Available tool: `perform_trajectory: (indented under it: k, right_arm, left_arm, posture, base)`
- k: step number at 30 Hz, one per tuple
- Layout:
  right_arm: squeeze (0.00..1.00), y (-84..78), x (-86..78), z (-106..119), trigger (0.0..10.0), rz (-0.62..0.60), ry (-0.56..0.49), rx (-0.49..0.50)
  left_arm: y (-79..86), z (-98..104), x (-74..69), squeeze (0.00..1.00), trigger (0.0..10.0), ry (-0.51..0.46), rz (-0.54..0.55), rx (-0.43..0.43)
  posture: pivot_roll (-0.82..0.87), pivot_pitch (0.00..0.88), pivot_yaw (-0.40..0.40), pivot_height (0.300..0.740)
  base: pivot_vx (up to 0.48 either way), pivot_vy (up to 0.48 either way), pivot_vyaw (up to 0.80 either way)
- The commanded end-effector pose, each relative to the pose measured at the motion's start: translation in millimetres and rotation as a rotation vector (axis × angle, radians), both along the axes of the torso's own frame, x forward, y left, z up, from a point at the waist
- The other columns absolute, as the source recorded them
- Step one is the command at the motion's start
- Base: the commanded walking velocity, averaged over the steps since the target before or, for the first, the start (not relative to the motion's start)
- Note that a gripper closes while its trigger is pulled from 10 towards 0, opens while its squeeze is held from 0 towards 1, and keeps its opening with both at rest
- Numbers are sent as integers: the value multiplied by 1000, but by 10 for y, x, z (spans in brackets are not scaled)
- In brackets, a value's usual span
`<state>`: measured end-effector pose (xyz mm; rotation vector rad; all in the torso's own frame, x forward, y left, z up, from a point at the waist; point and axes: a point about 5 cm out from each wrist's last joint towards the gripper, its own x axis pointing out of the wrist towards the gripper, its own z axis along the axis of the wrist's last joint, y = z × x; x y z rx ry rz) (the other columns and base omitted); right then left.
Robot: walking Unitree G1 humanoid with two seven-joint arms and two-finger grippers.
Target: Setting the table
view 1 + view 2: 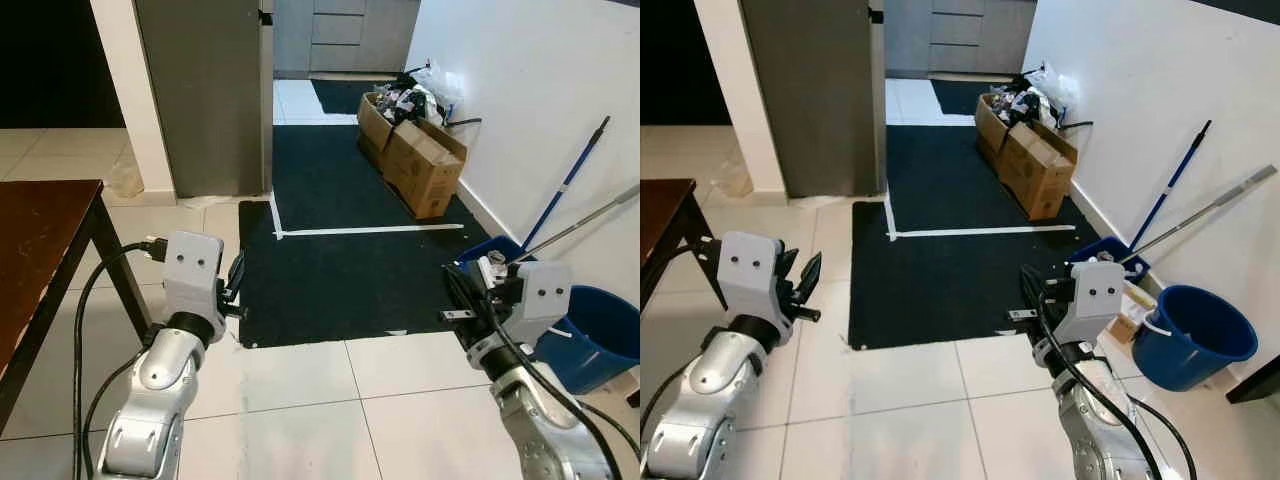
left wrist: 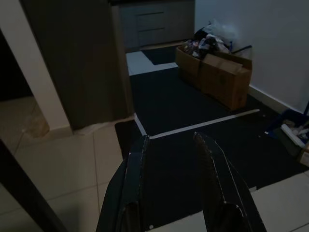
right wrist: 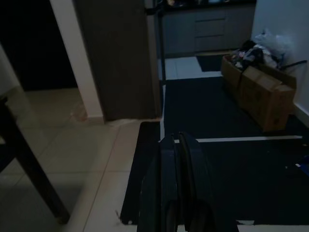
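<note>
both arms are raised in front of the robot over a tiled floor (image 1: 300, 420). the left gripper (image 2: 176, 159) hangs above the near edge of a dark mat (image 1: 340, 250), its fingers (image 2: 135, 164) set apart with a clear gap between them and holding nothing. the right gripper (image 3: 177, 159) hangs over the mat's other near corner; its fingers are pressed together, with nothing between them.

a brown worktop (image 1: 35, 250) stands at the robot's left, its dark leg (image 1: 122, 265) just beside the left arm. what shows of its surface is bare.

a white tape line (image 1: 370, 230) crosses the mat, which runs on toward grey cabinets (image 1: 340, 35). a grey panel (image 1: 200, 90) stands beyond the worktop. along the white wall on the right sit cardboard boxes (image 1: 420, 160) filled with clutter. nearer, a blue bucket (image 1: 1190, 335) rests on the floor beside the right arm, and a blue pole (image 1: 570, 180) and a silver pole (image 1: 590, 220) lean on the wall above it.
</note>
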<state>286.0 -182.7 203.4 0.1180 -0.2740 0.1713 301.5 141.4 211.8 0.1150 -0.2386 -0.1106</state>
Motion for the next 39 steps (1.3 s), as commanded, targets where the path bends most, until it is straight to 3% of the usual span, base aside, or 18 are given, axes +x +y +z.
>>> perform_trajectory:
  k: [1,7,23,39]
  right_arm:
    - [0,-57,5,-21,10000,-34,12,28]
    - [0,-138,12,-79,10000,-104,49,84]
    - [0,-101,8,-139,10000,-90,78,60]
    - [0,-98,10,-194,10000,-84,98,41]
  left_arm:
    - [-43,-23,-29,0,10000,-4,-6,24]
    - [-127,-54,-64,0,10000,30,-66,15]
    - [-199,-14,-67,0,10000,-5,-67,16]
    - [-235,-6,-54,0,10000,-28,-71,20]
  posture:
    - [41,74,16,740]
    - [40,78,23,740]
    - [40,81,21,740]
    - [35,81,19,740]
  base:
    - [0,0,0]
    - [0,0,0]
    - [0,0,0]
    - [480,0,0]
